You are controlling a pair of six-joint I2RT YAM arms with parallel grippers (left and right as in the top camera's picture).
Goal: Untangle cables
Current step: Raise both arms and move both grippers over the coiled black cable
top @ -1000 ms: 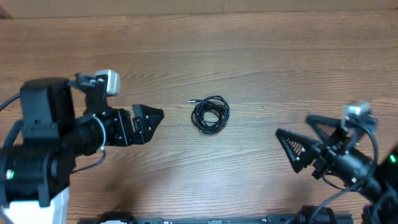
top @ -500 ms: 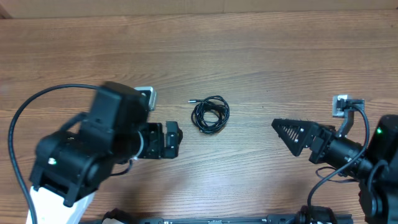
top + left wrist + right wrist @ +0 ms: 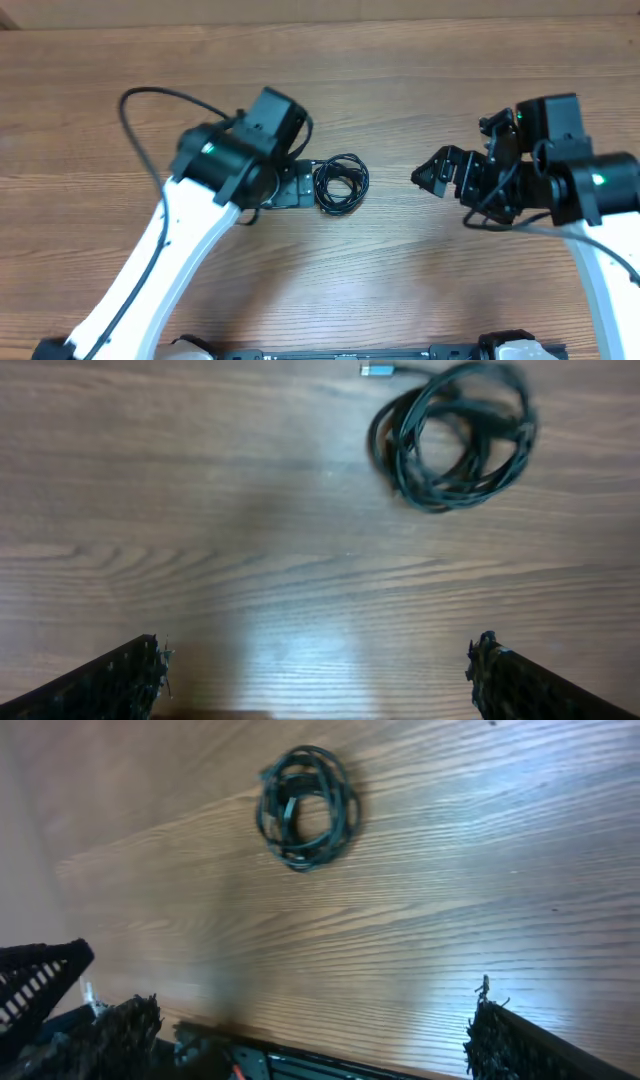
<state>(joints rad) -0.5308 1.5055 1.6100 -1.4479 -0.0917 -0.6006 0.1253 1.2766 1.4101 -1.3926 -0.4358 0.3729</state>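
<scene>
The left tool and right tool both gape empty, with the coiled cables well below the left and well ahead of the right, where pinching the whole bundle could tighten the tangle.

No text, label or number can be read anywhere.

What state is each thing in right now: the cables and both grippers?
Cables: coiled in one tangled bundle, lying on the table, one plug end sticking out, not held.
Left gripper: open, empty, high above the table, not touching the cables.
Right gripper: open, empty, well apart from the cables.
</scene>
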